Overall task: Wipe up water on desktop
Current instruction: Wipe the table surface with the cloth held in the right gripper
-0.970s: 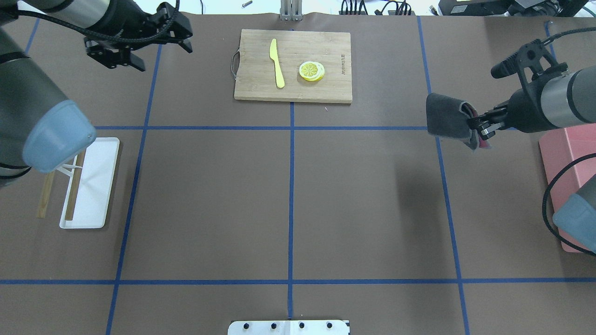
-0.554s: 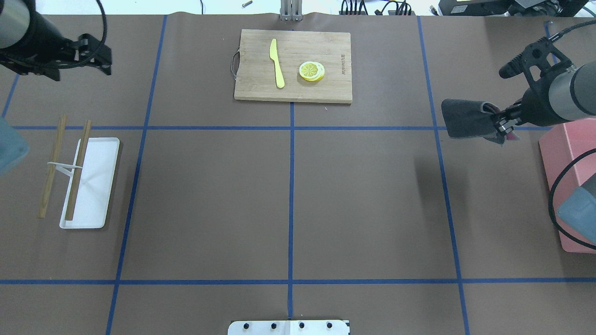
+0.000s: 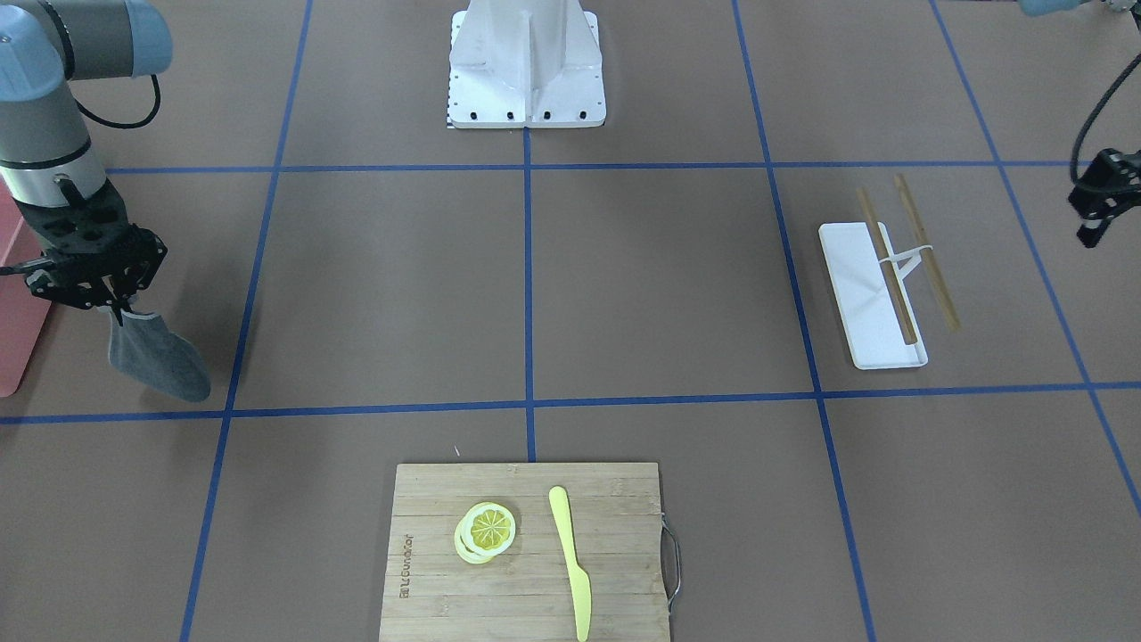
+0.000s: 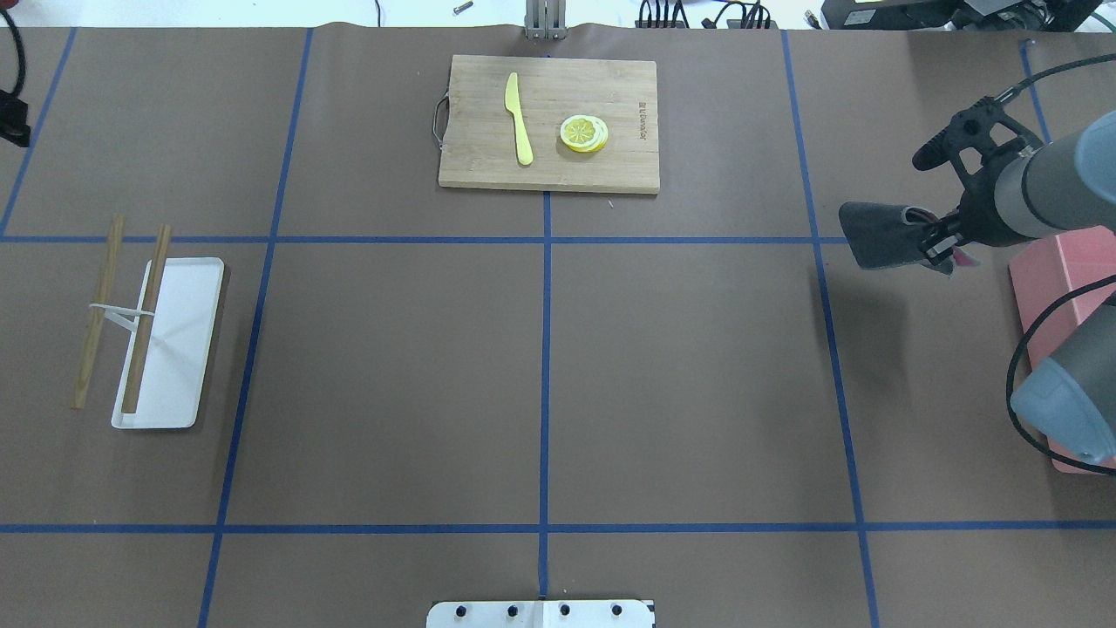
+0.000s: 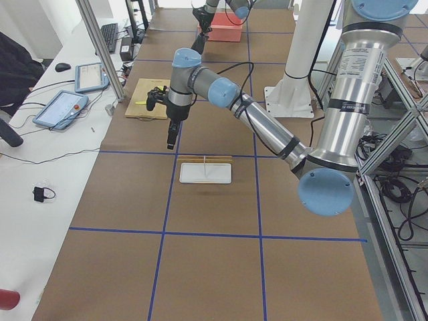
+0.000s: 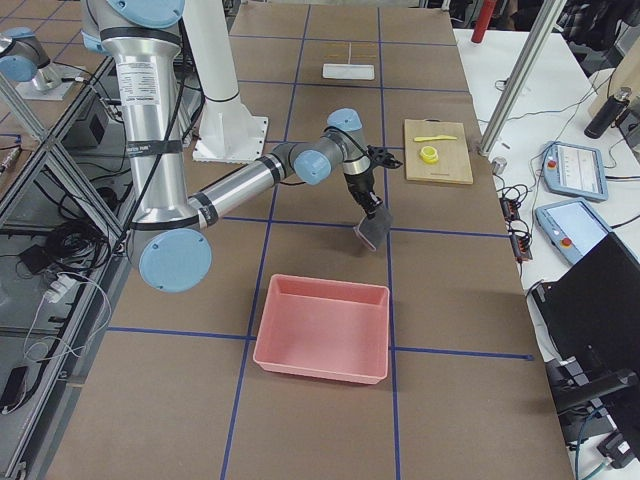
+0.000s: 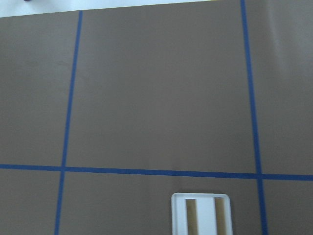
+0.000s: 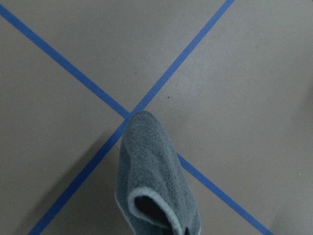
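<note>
A folded grey fleece cloth (image 4: 881,235) is clamped at one end by the right gripper (image 4: 937,246); it hangs over a blue tape crossing on the matte brown desktop (image 4: 680,366), apparently without touching it; the left gripper (image 3: 1101,201) is held near the desktop's left edge; whether its jaws are parted cannot be told.

A robotics lab. The bench (image 4: 697,392) is gridded with blue tape (image 4: 545,349); teach pendants (image 5: 61,109) and a keyboard (image 5: 108,37) lie on a side desk (image 5: 40,167) beside aluminium framing (image 5: 100,50)
</note>
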{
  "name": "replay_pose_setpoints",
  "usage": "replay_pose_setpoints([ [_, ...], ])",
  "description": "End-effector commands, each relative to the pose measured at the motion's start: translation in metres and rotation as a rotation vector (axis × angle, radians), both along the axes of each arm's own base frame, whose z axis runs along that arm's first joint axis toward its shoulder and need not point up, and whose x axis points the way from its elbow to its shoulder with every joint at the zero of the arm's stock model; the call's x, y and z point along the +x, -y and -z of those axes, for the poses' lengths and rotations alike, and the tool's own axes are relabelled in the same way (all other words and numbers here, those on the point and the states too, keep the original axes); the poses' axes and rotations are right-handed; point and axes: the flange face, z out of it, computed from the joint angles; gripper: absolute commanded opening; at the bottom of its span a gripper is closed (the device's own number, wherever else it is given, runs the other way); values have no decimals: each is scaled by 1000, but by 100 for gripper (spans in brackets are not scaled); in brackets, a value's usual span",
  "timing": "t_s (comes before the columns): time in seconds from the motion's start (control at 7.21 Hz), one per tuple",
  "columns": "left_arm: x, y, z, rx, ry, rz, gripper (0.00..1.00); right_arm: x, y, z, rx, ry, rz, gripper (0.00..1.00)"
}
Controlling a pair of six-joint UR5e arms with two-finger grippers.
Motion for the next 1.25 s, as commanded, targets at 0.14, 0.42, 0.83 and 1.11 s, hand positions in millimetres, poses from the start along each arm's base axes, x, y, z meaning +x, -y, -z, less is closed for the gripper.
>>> replay_pose_setpoints([
  [0.14,-34,11,-32,-18,32,2,98,-73,-13,-5,-19,-45,104,0],
  [0.42,-31,8,-27,-15,-7,-14,98,-103,-33,9,-42,-20,169,0],
  [0.83,-35,1,-42,-18,-4,-7,98,-161,-80,41,-129,93,273,0],
  [1.11,-38,-13,-80,-73,3,-8,98,-182,-106,73,-169,163,275,0],
])
